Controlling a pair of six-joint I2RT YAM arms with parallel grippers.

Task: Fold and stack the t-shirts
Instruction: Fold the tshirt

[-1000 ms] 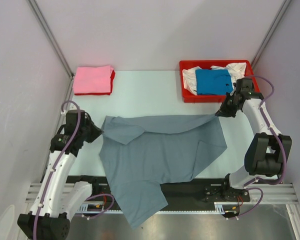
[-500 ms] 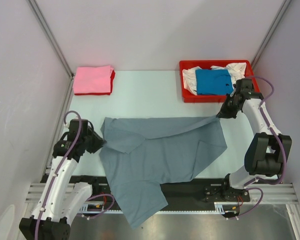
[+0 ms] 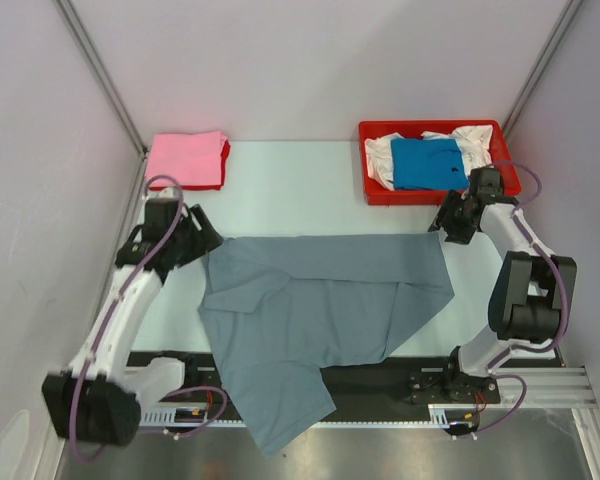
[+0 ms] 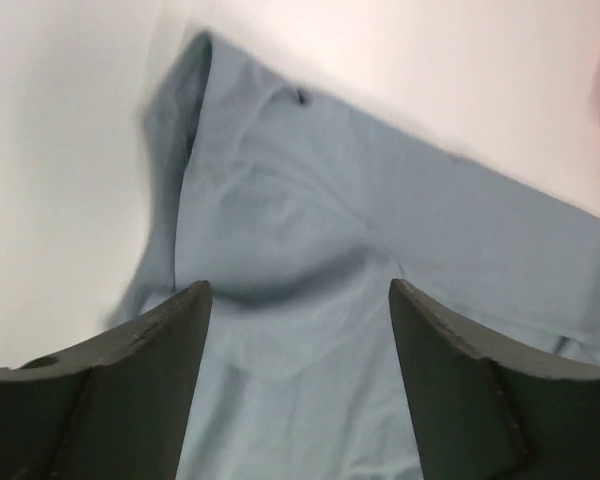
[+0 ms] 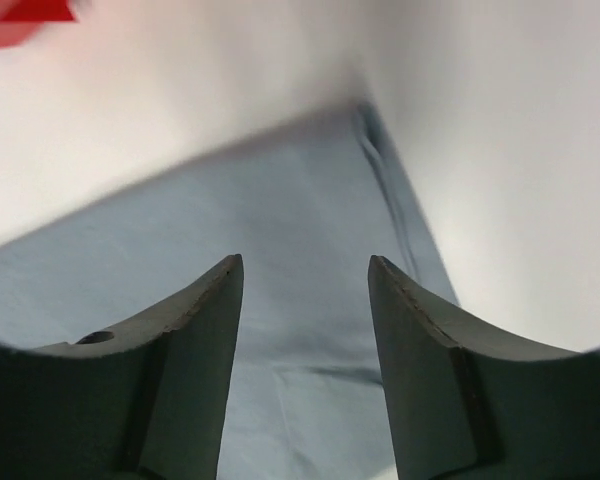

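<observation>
Two hands with jaws apart, left hand (image 3: pixel 200 240) well left of the red tray (image 3: pixel 438 198), right hand (image 3: pixel 446 222) just nearside of it, flank the grey t-shirt (image 3: pixel 320 300) spread nearside-left of that tray on the surface (image 3: pixel 300 190); limp, light cloth, likely best pinched at its far corners.

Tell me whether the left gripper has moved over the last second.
Yes. The left gripper has moved up the overhead view, ending nearer the folded pink t-shirt, which has stayed put.
</observation>
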